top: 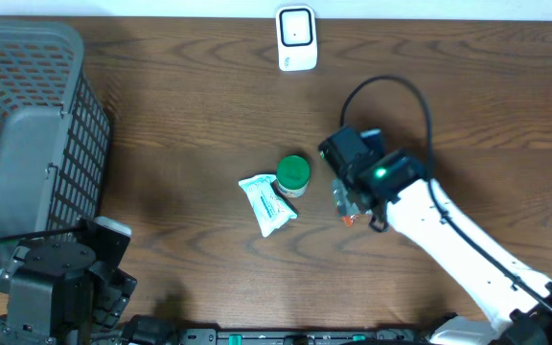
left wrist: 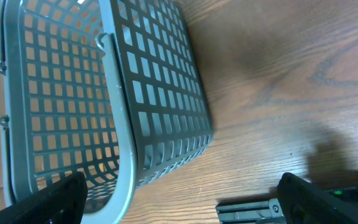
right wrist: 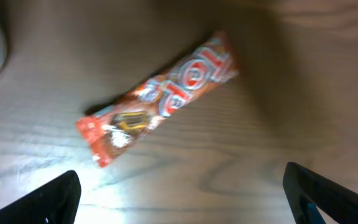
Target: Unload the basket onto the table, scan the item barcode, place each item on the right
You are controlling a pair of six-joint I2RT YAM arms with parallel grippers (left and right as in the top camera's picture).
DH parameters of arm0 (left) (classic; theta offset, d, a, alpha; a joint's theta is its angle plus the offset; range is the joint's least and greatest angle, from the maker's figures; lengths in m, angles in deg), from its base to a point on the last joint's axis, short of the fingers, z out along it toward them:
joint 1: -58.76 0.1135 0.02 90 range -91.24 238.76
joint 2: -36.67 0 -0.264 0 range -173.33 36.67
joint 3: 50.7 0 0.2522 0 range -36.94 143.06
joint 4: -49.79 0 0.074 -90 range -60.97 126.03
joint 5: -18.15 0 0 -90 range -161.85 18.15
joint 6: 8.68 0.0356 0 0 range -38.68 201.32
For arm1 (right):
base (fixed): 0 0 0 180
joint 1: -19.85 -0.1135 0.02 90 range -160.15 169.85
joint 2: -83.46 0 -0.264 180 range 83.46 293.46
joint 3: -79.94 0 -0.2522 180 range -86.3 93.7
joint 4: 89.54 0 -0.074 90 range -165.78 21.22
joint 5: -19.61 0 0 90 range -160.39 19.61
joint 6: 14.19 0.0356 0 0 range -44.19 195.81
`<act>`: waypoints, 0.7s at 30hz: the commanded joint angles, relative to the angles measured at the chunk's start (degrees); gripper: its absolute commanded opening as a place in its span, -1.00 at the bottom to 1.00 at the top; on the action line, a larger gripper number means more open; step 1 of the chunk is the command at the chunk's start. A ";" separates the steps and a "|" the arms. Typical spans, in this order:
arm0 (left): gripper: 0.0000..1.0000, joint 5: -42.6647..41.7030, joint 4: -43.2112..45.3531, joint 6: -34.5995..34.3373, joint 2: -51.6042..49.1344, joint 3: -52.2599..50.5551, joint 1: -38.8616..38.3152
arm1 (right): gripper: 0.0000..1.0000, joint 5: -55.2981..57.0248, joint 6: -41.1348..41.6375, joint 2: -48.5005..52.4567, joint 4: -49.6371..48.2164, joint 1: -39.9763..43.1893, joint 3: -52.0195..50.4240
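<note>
Overhead, the right arm [top: 468,249] stretches from lower right to the centre; the right pincer [top: 345,203], jaws wide open, hangs above one red snack bar [right wrist: 160,99] on the desk [top: 180,115]. The left arm [top: 56,278] sits folded at lower left, left pincer [left wrist: 179,205] open, near one grey basket [left wrist: 154,93]. One scanner [top: 295,38] stands top centre; one green-lidded jar [top: 292,174] touches one white packet [top: 268,204].

A brown wooden table [top: 180,115] is seen, with a grey mesh basket [top: 27,125] set at its left edge and a small white device [top: 296,38] at its far edge. Near the middle, a green-lidded jar [top: 293,175] is placed just beside a white and blue packet [top: 267,204], and an orange-red snack bar [right wrist: 160,96] is laid flat to their right.
</note>
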 commanded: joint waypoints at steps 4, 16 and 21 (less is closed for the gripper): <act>0.96 -0.07 0.00 -0.55 0.00 0.35 0.24 | 0.99 5.88 -3.96 0.33 -2.38 -8.33 -3.19; 0.96 -0.07 0.00 -0.55 0.00 0.35 0.24 | 0.86 8.81 -2.89 10.97 -5.60 -12.35 -3.19; 0.96 -0.07 0.00 -0.57 0.00 0.35 0.24 | 0.81 9.94 -1.16 15.21 -7.02 -14.03 -3.19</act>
